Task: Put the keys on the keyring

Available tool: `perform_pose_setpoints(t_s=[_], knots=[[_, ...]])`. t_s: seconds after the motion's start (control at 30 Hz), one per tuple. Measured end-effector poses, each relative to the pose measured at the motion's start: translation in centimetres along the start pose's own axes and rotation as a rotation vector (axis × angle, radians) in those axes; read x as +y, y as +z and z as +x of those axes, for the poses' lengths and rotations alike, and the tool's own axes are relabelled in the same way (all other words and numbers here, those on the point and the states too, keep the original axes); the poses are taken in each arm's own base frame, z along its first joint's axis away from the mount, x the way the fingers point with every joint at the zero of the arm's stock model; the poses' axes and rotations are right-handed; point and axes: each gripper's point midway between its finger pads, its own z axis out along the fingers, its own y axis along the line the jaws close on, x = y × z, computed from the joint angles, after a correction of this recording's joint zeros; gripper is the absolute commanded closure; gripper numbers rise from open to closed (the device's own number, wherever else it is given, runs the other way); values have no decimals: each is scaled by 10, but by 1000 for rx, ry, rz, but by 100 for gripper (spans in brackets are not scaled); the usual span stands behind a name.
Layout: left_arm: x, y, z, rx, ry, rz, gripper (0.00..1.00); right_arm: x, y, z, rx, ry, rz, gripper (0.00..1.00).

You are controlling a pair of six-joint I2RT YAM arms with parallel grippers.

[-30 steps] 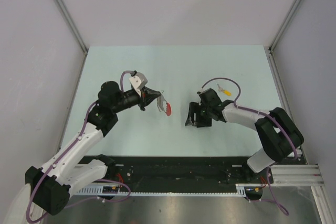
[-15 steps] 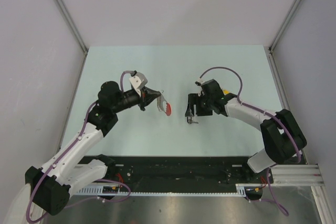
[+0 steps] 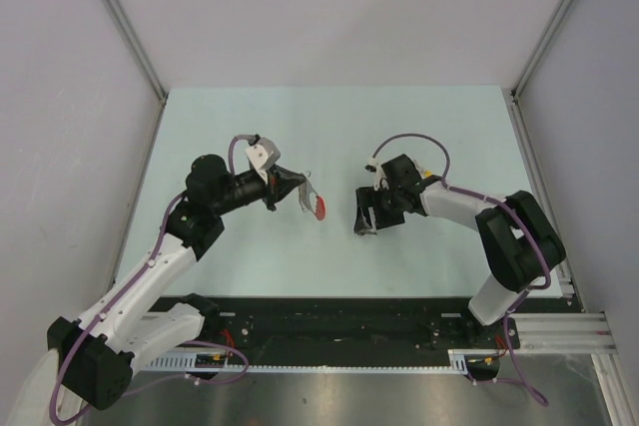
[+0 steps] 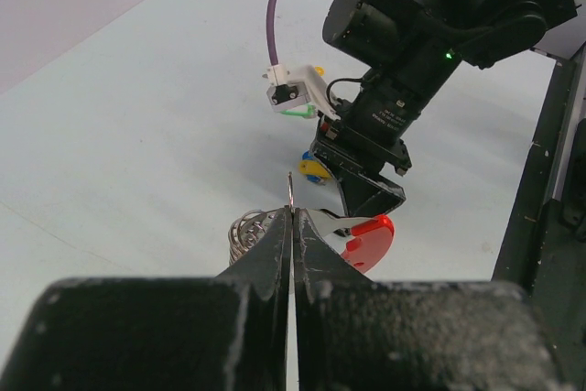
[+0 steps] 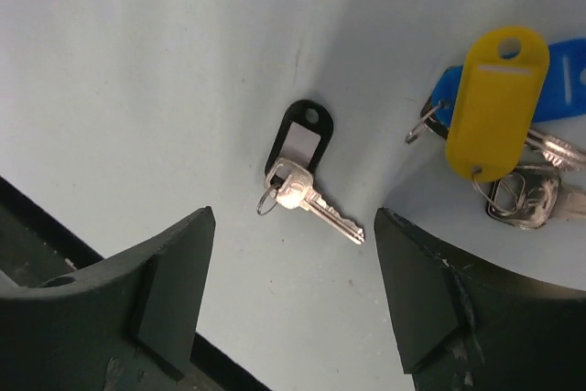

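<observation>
The black-headed key (image 5: 299,146) lies flat on the table (image 5: 137,80), right between the spread fingers of my right pincer (image 3: 366,218), which grips nothing. Just beside it, the yellow-headed key (image 5: 495,103) lies over the blue-headed key (image 5: 569,75). The keyring (image 4: 251,232), with its red tag (image 4: 368,241), is held above the table, clamped in my left pincer (image 4: 291,219), whose fingers are pressed together on its wire.

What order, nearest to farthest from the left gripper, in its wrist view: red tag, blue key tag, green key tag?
1. keyring's red tag, just right of the left gripper.
2. blue key tag, beside the right gripper.
3. green key tag, farthest back.
</observation>
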Motion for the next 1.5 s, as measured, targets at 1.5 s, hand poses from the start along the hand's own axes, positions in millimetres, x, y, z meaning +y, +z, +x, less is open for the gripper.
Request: perform_pose_setpoints(t_s=[1.5], knots=[[0,-1,-1,-3,2,0,100,36,28,-37,-54,-148,-127,30]])
